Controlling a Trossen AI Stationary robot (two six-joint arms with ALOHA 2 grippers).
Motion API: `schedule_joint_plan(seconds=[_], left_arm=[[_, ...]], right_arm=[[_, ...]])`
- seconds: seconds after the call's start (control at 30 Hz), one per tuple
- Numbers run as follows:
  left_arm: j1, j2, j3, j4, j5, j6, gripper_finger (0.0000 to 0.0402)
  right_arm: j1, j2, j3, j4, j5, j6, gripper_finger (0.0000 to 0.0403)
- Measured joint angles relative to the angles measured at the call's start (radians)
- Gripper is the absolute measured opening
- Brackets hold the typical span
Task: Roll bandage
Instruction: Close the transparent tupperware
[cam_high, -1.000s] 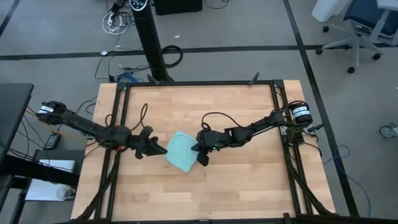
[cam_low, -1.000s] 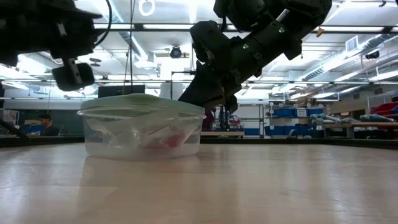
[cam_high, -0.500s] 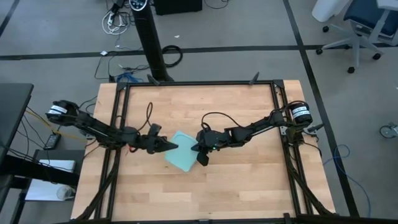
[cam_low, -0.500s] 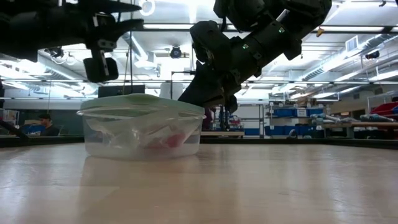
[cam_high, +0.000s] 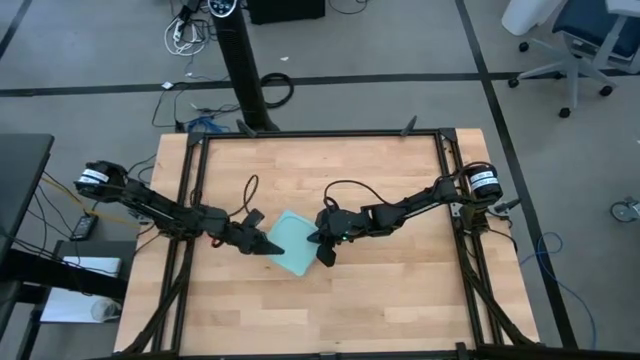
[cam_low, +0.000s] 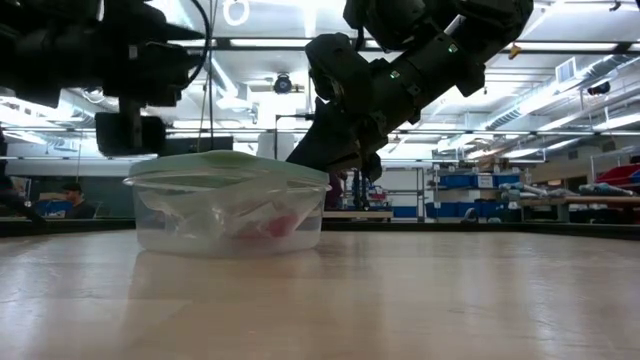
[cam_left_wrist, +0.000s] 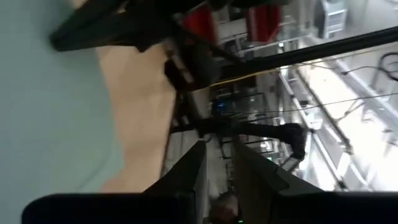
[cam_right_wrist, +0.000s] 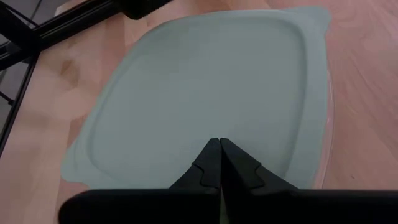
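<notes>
A light-blue lidded container (cam_high: 296, 243) sits near the middle of the wooden table (cam_high: 380, 170), and everything here is best placed against it. Its lid (cam_right_wrist: 205, 93) is on and lies flat over the tub. Through the clear wall in the low view, the red bandage (cam_low: 278, 226) shows as a small red patch low inside the container, beside some pale crinkled plastic (cam_low: 215, 220); whether it is a loose strip or already a roll cannot be told from here.

The left gripper (cam_high: 266, 244) is at the container's left edge, its tips over the rim of the lid. Its fingers (cam_left_wrist: 186, 177) stand a little apart with a narrow gap between them, and nothing is seen pinched in that gap. The right gripper (cam_high: 322, 240) is at the container's right edge, its fingers (cam_right_wrist: 214, 163) pressed together, tips resting on or just above the lid near its rim.

As for progress, the task looks barely begun: the bandage is shut inside the container, so the lid has to come off and the bandage be taken out before any rolling.
</notes>
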Motion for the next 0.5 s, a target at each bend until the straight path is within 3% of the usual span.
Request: schedule_joint_plan(seconds=[0.23, 0.3, 0.5], left_arm=[[0.0, 0.013, 0.001, 0.096, -0.026, -0.006, 0.0078], [0.0, 0.053, 0.0, 0.1, -0.048, -0.01, 0.0078], [-0.014, 0.267, 0.041, 0.359, -0.061, -0.011, 0.0078]], right_arm=[[0.0, 0.0, 0.0, -0.001, 0.0, -0.006, 0.0], [0.0, 0.0, 0.0, -0.001, 0.0, -0.006, 0.0], [0.0, 0.0, 0.0, -0.003, -0.006, -0.006, 0.0]])
